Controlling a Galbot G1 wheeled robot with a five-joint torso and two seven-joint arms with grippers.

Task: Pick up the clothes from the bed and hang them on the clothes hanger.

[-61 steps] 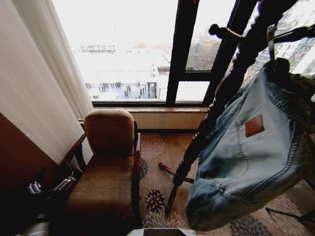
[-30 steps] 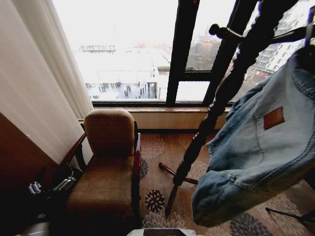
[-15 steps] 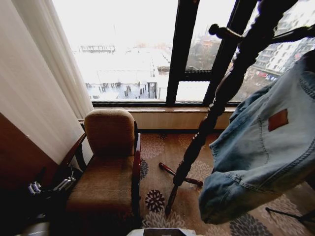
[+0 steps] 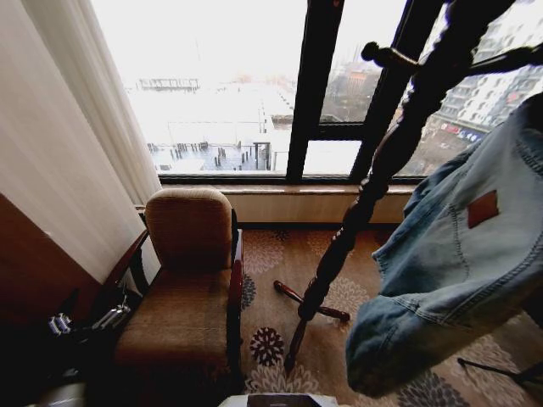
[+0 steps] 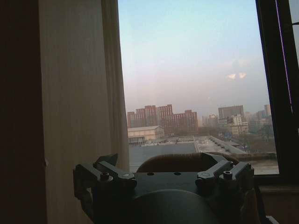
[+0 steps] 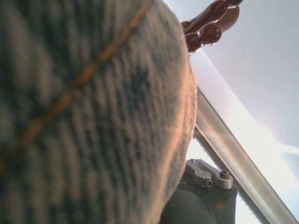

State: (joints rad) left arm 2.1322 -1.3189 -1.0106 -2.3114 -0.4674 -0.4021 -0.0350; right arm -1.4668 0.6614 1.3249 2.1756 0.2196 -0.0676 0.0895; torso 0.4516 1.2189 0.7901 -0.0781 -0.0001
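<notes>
Denim, light blue and faded: the jacket [image 4: 458, 271] is hanging in the air at the right of the head view, bunched into a sagging bundle with a brown patch on its cloth. Its upper part is running out of the picture at the right edge, so what is carrying it up there cannot be made out. It is hanging just beside the dark turned-wood coat stand [image 4: 382, 170], slightly apart from the pole, with the stand's pegs reaching out above it.

No box, basket or other container is appearing; the armchair [image 4: 187, 280] with woven cushions is standing by the window [image 4: 221, 93], well apart from the jacket, with nothing on its seat.

Right gripper [image 6: 205, 175]: the right wrist view is showing blurred denim pressed close over the lens, hiding the fingertips. Whether the jaws are clamping cloth cannot be told. Beyond the jaws, a knob of the coat stand [image 6: 210, 23] is showing against the ceiling.

Left gripper [image 5: 163, 175]: parked low at the robot's left, its base links spreading wide with nothing between them; the fingertips themselves are showing dark just above the links. Ahead of its jaws are lying the armchair's back [image 5: 182, 163], the curtain [image 5: 79, 93] and the window.
</notes>
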